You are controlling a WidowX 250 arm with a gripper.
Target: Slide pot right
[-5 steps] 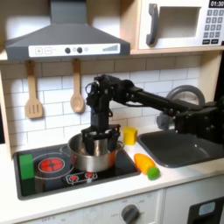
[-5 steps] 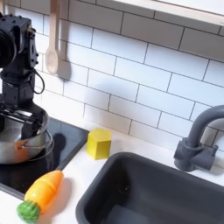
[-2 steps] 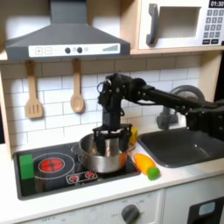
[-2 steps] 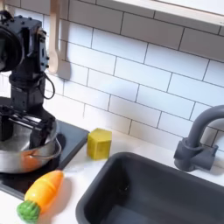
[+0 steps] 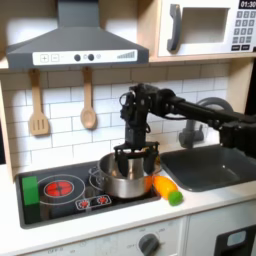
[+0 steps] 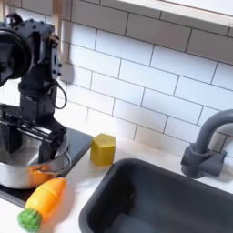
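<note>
The shiny silver pot (image 5: 122, 181) (image 6: 27, 167) sits on the black stovetop (image 5: 60, 200), over its right part in the first exterior view, close to the stove's right edge. My gripper (image 5: 135, 162) (image 6: 25, 142) hangs straight down from the black arm, directly over the pot. Its two fingers are spread wide and reach down to the pot's rim and inside. Nothing is clamped between them. An orange reflection shows on the pot's outer wall in the second exterior view.
An orange carrot with a green end (image 5: 167, 190) (image 6: 40, 203) lies just past the stove's right front corner. A yellow block (image 6: 103, 149) stands between stove and sink (image 5: 210, 168) (image 6: 164, 196). A green block (image 5: 29, 190) sits at the stove's left. The faucet (image 6: 204, 142) rises behind the sink.
The gripper and the pot have slid together to the right across the stove in both exterior views, from the stove's middle to near its right edge. The carrot and blocks stayed put.
</note>
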